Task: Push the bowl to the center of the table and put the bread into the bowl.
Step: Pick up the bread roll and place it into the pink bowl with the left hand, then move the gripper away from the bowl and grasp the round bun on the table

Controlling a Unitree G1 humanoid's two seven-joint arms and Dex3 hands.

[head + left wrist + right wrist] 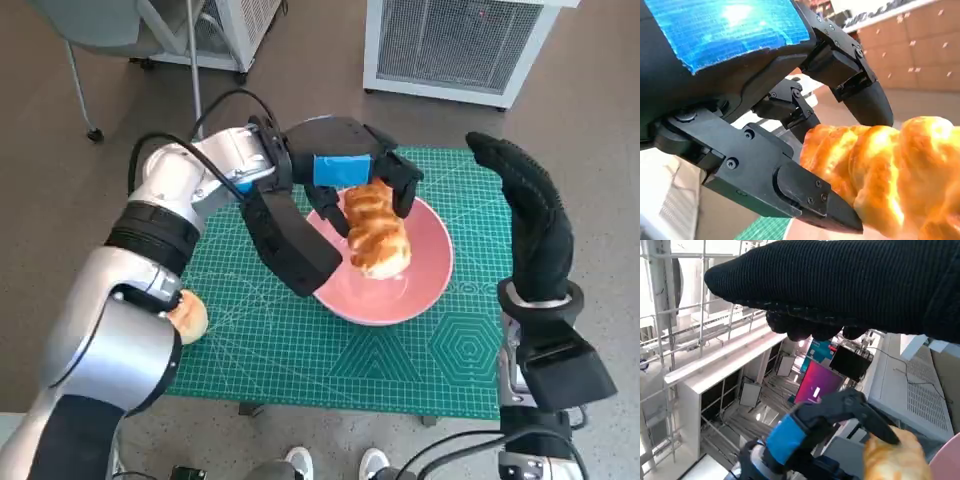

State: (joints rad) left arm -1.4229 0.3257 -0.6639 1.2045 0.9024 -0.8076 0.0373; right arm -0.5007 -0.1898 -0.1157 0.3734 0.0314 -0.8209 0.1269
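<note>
**Bread over the bowl, release is next**

Step in hand, as I judge it: 2nd half of the task, putting the bread in. The pink bowl point(400, 275) sits on the green mat point(300, 340) of the desk, roughly mid-mat, so the push part looks done.

Left hand point(355, 175) holds the bread point(375, 235) right over the bowl, toward the bowl's far-left rim. In the wrist view its black fingers point(810, 195) are closed around the end of the loaf, one under, another point(860, 95) over the top. Whether the bread's low end already touches the bowl's inside I can't tell; head view shows it overlapping the inner floor.

Right hand point(530, 225) is raised upright just right of the bowl, fingers together and straight, holding nothing, not touching the bowl.

A 2nd bread-like lump point(188, 315) lies at the mat's left edge, well apart from the bowl, partly hidden by the left arm.

Next move prob. calls for: lower slightly, spread the fingers, let the loaf drop inside the rim, then lift w/o dragging it back out. Risk: loaf is long, could tip over the rim.
</note>
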